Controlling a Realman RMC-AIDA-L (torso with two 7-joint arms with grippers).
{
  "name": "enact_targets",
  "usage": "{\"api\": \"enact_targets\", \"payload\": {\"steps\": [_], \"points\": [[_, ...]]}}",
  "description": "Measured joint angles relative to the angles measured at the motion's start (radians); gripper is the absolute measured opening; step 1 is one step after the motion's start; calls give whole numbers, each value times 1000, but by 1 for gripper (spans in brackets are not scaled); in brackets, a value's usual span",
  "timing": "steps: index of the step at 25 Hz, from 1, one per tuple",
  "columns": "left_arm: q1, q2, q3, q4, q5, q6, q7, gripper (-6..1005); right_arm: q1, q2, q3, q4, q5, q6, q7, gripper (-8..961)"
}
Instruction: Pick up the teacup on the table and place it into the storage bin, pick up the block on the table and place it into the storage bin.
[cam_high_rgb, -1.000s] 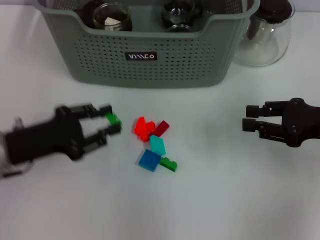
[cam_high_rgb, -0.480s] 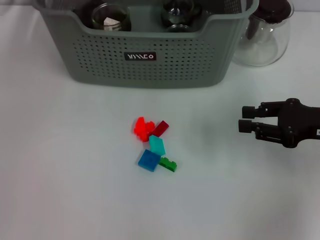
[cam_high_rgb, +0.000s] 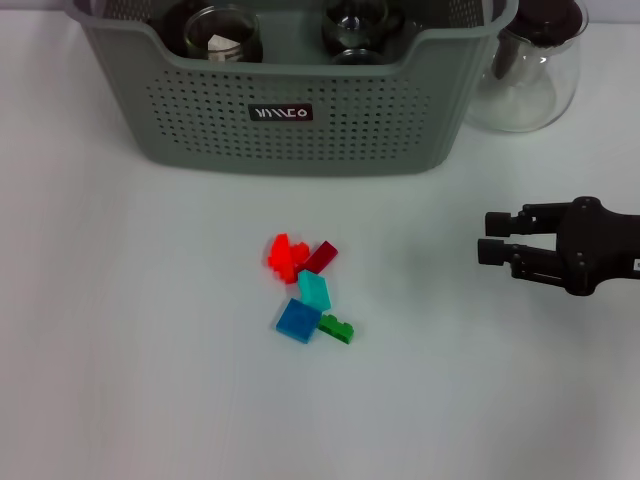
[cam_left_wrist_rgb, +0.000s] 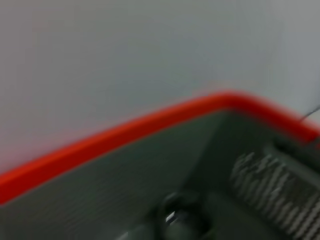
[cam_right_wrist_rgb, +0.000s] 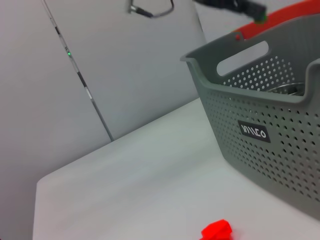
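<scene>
Your right gripper (cam_high_rgb: 487, 237) waits near the table's (cam_high_rgb: 120, 350) right edge, fingers narrowly parted and empty, facing the blocks (cam_high_rgb: 308, 289) mid-table; storage bin (cam_high_rgb: 290, 110) sits at the far edge. Left gripper's state: cannot tell.

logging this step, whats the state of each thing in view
grey-green perforated plastic storage bin: upright, glassware inside
clear glass teapot with black lid: upright, lidded, beside bin
small coloured plastic blocks: clustered on table
right gripper: fingers apart, empty
left gripper: not in head view
</scene>
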Motion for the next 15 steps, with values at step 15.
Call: {"api": "enact_targets", "payload": {"steps": [15], "points": [[77, -125, -72, 275, 15, 3, -24, 622, 2, 0, 1, 0, 0, 2, 1, 424]]}}
